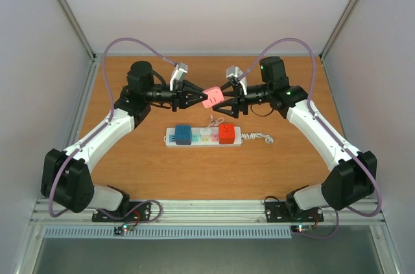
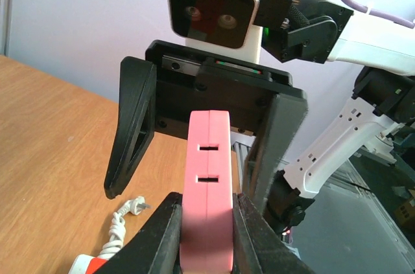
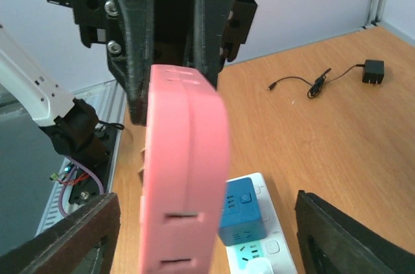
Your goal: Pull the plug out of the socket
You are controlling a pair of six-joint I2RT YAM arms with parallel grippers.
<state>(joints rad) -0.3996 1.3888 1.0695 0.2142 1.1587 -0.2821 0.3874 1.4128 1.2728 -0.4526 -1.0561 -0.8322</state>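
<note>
The pink cube plug (image 1: 212, 97) hangs in the air above the table, between both grippers. My left gripper (image 1: 196, 98) is shut on it; in the left wrist view its fingers (image 2: 162, 228) press both sides of the plug (image 2: 207, 177). My right gripper (image 1: 226, 100) is open, with its fingers (image 3: 71, 238) spread wide on either side of the plug (image 3: 185, 164) and not touching it. The socket (image 1: 205, 138), a white power strip, lies flat on the table below and carries a blue cube (image 1: 183, 135) and a red cube (image 1: 226, 133).
The strip's curly white cord (image 1: 259, 138) trails to the right and also shows in the left wrist view (image 2: 117, 228). A small black adapter (image 3: 373, 70) with a thin cable lies on the wooden table (image 1: 292, 170) behind the strip. White walls enclose the table.
</note>
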